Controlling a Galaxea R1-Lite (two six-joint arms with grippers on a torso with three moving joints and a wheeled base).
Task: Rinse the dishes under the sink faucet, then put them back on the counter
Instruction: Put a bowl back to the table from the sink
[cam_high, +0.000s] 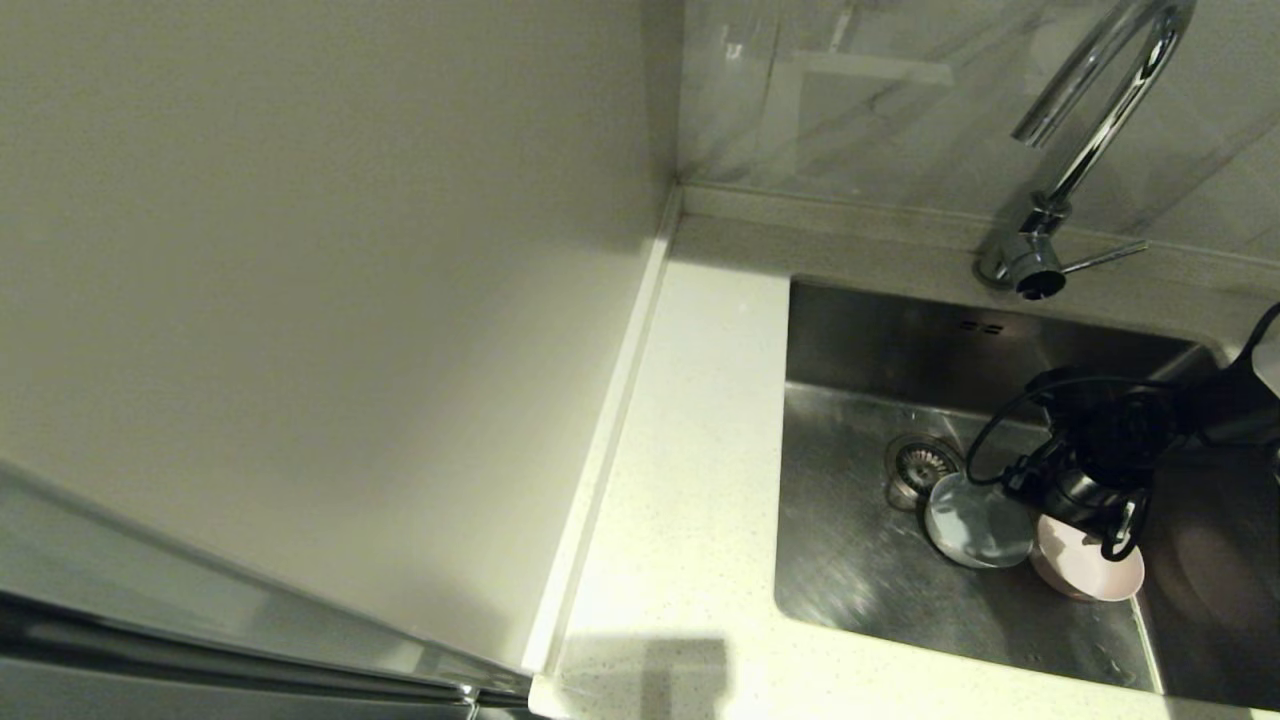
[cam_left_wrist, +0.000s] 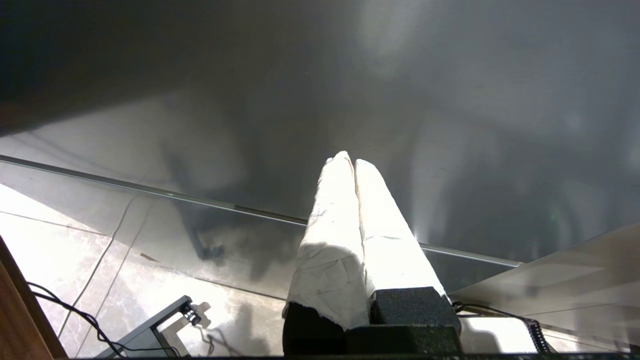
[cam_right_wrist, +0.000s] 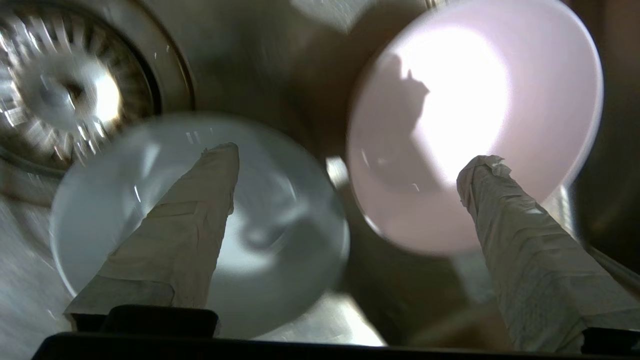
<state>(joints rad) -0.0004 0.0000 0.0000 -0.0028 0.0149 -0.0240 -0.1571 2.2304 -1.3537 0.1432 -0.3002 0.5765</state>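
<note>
**Steel sink, two bowls by the drain**

Over them hangs the right gripper, fingers spread wide and empty, straddling the blue-grey bowl and pink bowl, which lie nearly touching; probably choosing one. Left gripper is parked, fingers together.

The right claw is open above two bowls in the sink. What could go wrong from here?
1. The right claw straddles the gap between the blue-grey bowl and the pink bowl, one finger over each. Closing here might pinch both rims or push the bowls apart.
2. The blue-grey bowl lies right beside the drain; a nudge could slide it onto the strainer.
3. The sink floor is smooth steel, so a shallow bowl may slip from a rim grasp.
</note>
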